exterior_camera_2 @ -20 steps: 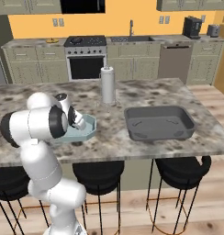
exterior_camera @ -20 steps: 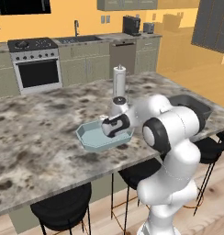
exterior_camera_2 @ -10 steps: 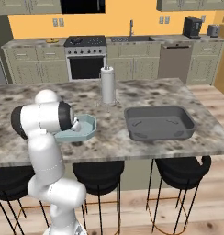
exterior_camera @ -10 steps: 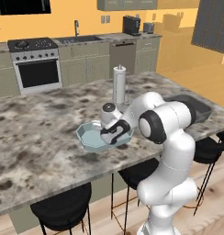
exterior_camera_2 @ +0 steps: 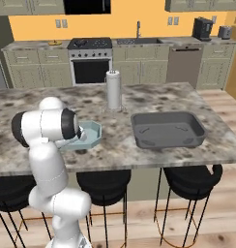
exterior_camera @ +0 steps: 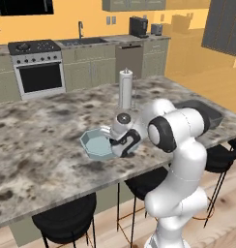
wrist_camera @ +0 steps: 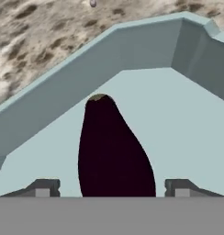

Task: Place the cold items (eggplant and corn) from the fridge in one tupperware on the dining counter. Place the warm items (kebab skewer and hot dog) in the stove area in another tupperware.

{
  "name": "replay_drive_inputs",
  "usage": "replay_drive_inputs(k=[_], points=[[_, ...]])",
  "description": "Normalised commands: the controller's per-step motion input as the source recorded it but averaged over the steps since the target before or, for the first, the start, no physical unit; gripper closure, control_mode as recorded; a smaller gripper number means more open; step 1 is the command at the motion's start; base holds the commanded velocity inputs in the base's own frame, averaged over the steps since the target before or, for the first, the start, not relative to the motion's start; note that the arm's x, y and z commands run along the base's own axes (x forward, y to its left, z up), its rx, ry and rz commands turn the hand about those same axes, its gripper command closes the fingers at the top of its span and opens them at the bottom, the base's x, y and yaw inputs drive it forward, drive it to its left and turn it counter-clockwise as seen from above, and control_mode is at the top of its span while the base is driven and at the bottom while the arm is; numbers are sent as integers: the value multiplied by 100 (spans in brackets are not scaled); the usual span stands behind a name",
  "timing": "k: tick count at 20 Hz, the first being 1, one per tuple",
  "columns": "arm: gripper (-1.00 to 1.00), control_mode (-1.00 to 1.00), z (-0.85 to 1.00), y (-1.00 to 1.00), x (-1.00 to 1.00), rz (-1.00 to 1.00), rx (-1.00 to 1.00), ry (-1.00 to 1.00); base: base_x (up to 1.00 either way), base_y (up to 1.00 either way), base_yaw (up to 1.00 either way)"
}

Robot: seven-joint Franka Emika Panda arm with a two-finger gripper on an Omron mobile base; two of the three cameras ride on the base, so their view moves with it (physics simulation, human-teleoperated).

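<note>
Lying on the pale blue floor of the octagonal light-blue plastic tupperware (wrist_camera: 146,59), the dark purple, teardrop-shaped eggplant (wrist_camera: 114,151) sits between the spread dark fingertips (wrist_camera: 42,188) of the two-finger gripper (wrist_camera: 112,189), which is released. The tupperware rests on the grey-brown marbled stone dining counter (exterior_camera: 37,145).

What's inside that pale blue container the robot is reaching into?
A dark purple eggplant lies on the floor of the light blue tupperware, between the gripper's open fingertips. Its lower end is hidden; from the base cameras the arm covers it.
</note>
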Motion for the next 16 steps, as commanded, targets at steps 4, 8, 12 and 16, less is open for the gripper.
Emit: replay_drive_inputs(k=[4,8,12,16], points=[[-100,-100,82,0,0,6,18,0,0,0,0],[-100,-100,100,-16,-43,2,8,6,0,0,0],[-100,-100,100,-69,-100,0,3,10,0,0,0],[-100,-100,100,-92,-83,-9,2,9,0,0,0]])
